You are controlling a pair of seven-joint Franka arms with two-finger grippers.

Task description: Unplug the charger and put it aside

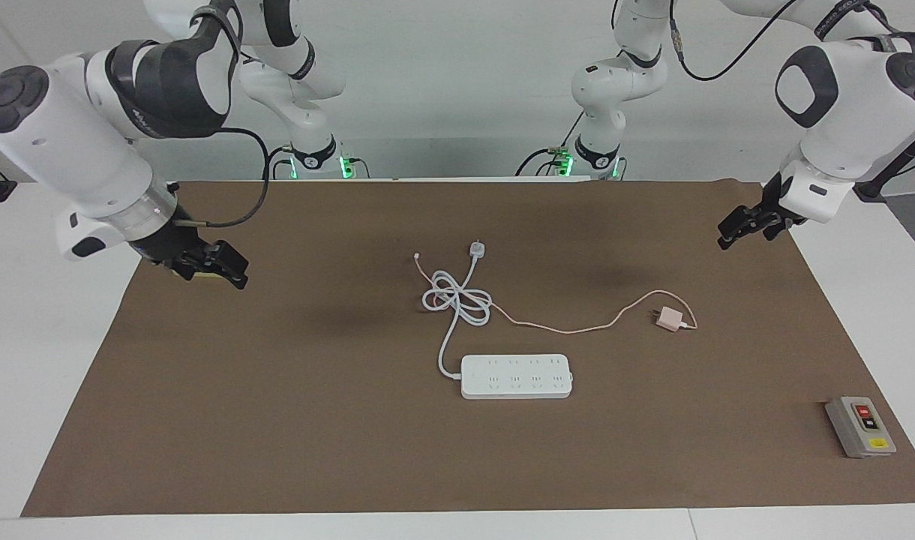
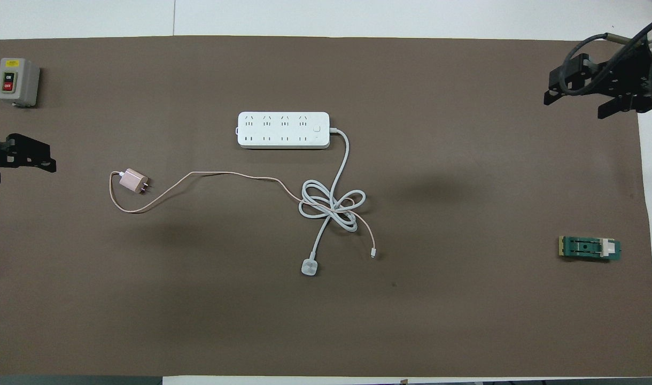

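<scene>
Charger [image 1: 668, 318] found unplugged, lying flat toward the left arm's end, nearer the robots than the power strip [image 1: 516, 376], well apart from it. Task judged complete; no further move called for beyond parking. Left gripper [image 1: 744, 227] raised over mat edge, spread wide, empty. Right gripper [image 1: 216, 268] likewise empty, spread wide. Green fixture [image 2: 589, 248] visible overhead only, masked in facing view.

Both end effectors [image 1: 750, 225] [image 1: 210, 266] raised, open

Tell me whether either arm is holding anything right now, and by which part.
Nothing is held. The left gripper and right gripper are both empty, and the charger lies unplugged on the mat.
</scene>
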